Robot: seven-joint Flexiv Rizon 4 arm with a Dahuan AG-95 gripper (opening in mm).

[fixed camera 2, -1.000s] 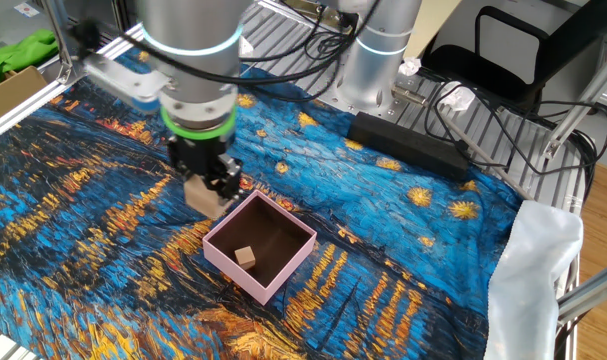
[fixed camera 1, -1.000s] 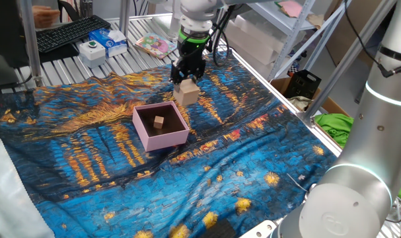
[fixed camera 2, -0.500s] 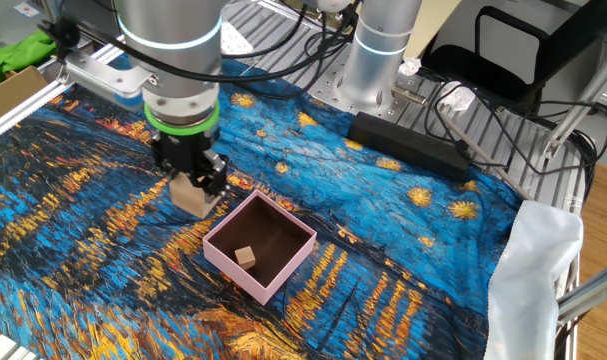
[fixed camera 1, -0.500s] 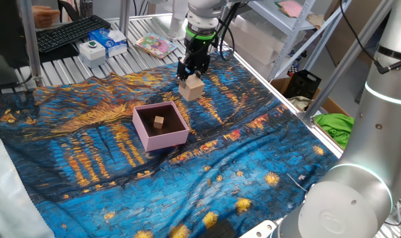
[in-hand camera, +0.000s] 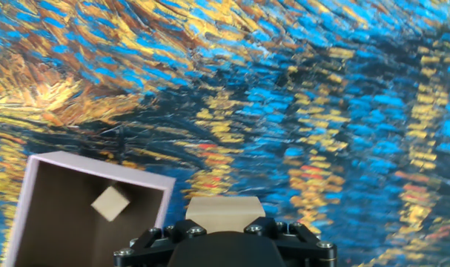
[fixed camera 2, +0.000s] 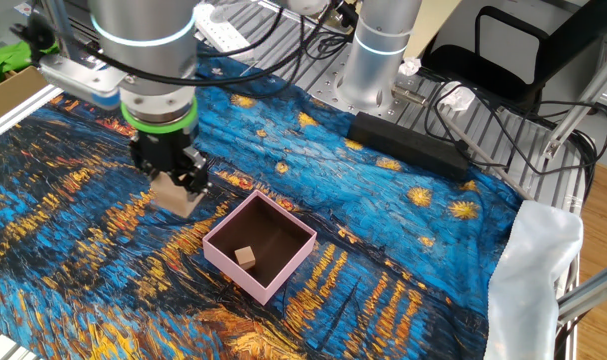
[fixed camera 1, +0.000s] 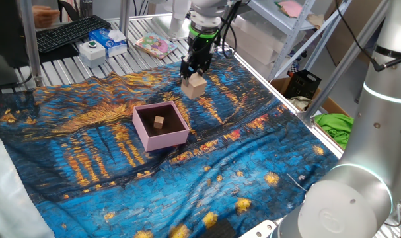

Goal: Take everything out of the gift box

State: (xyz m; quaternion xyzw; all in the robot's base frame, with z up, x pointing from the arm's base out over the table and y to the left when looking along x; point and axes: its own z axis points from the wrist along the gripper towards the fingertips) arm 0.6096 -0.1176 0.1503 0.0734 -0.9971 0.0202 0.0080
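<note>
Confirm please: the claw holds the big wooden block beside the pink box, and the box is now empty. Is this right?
Not fully. The claw does hold the big wooden block beside the pink box, but the box is not empty: the small wooden cube lies inside it, as the other fixed view and the hand view show.
</note>
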